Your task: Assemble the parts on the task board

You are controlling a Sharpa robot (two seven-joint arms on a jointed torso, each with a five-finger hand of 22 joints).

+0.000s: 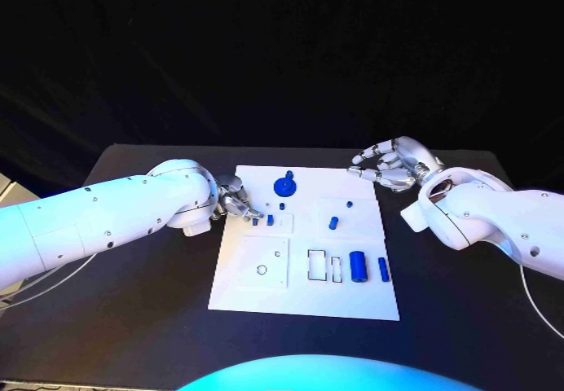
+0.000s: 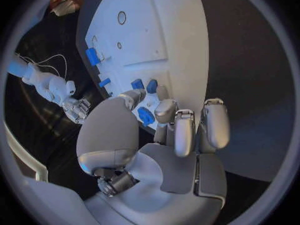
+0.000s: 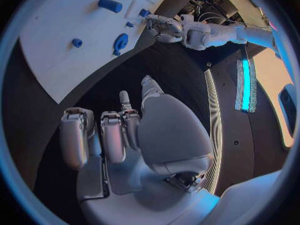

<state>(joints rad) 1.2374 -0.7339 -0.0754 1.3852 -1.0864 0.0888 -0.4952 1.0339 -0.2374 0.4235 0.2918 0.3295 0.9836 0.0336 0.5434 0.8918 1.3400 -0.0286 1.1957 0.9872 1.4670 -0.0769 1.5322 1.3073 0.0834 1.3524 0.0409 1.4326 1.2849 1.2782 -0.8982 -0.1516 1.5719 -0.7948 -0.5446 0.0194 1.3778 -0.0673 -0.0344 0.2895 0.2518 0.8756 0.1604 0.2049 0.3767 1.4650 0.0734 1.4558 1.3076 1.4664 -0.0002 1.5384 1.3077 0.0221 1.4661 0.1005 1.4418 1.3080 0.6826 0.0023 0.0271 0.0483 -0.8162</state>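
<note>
Reaching in over the left edge of the white board [image 1: 300, 277], the left hand [image 1: 239, 204] has its fingertips down among the small blue pieces near the board's upper left; from the left wrist camera its fingers [image 2: 184, 130] are curled close, but whether they actually grip a piece I cannot tell. Two little blue pegs [image 2: 144, 84] stand on the board just beyond those fingertips. The right hand [image 1: 391, 164] hovers off the board's upper right corner, above the black table [image 1: 470, 326], with its fingers bent loosely inward yet apart and nothing in them; the right wrist camera shows that hand [image 3: 134, 135] over bare tabletop, well apart from the board. A round blue disc with a stub [image 1: 286, 186] sits near the board's top edge, a small blue peg [image 1: 334, 221] stands near the middle, and a larger blue cylinder [image 1: 357, 266] lies beside a thinner blue rod [image 1: 383, 269] toward the board's lower right, next to some outlined slots [image 1: 319, 265].
</note>
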